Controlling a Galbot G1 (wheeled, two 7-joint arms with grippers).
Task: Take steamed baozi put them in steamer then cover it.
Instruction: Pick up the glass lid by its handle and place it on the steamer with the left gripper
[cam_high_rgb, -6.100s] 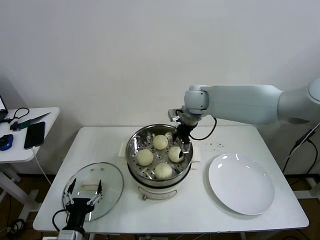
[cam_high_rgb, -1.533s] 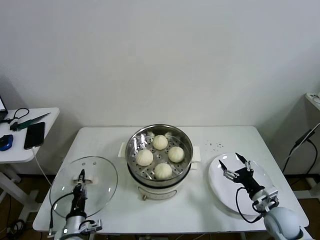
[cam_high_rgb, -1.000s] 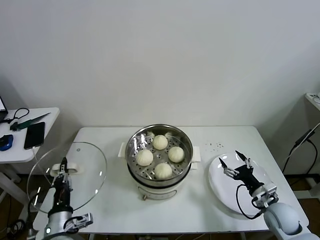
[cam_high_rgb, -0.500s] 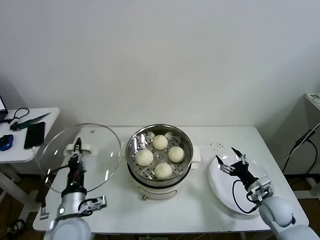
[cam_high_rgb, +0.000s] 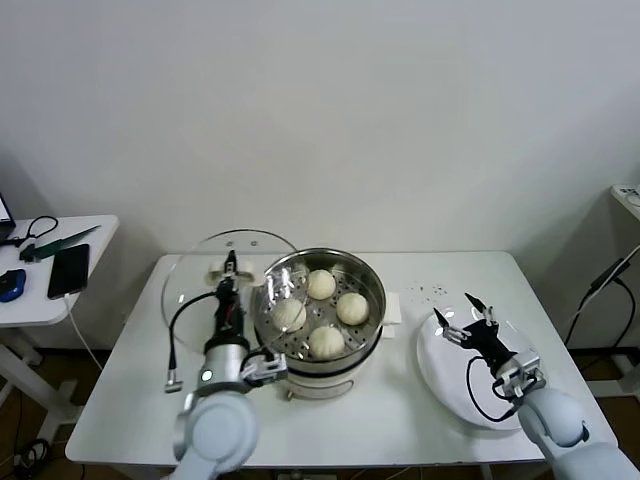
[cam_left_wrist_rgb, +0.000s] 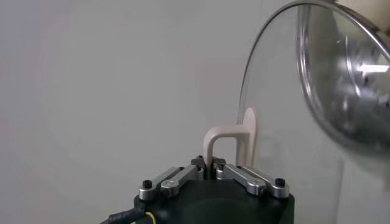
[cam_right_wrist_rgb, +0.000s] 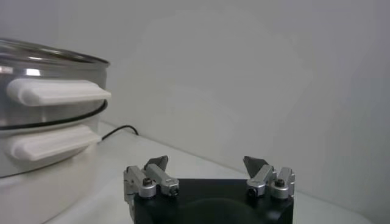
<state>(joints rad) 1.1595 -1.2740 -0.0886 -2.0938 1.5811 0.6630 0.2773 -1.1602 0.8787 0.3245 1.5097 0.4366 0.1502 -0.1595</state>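
Observation:
Four cream-white baozi (cam_high_rgb: 321, 285) sit on the perforated tray inside the shiny steamer (cam_high_rgb: 318, 350) at the table's middle. My left gripper (cam_high_rgb: 229, 272) is shut on the white handle (cam_left_wrist_rgb: 230, 141) of the clear glass cover (cam_high_rgb: 201, 283), holding it level in the air just left of the steamer, its rim overlapping the steamer's left edge. The cover also shows in the left wrist view (cam_left_wrist_rgb: 286, 79). My right gripper (cam_high_rgb: 466, 317) is open and empty, low over the white plate. The steamer's side handles show in the right wrist view (cam_right_wrist_rgb: 55, 91).
A flat white plate (cam_high_rgb: 455, 385) lies right of the steamer. A side table (cam_high_rgb: 45, 300) with a phone and cables stands at far left. A few dark specks (cam_high_rgb: 432, 292) lie on the white table behind the plate.
My left gripper has lifted the cover off the table's left side and carried it right to beside the steamer. My right arm withdrew from the steamer to over the plate.

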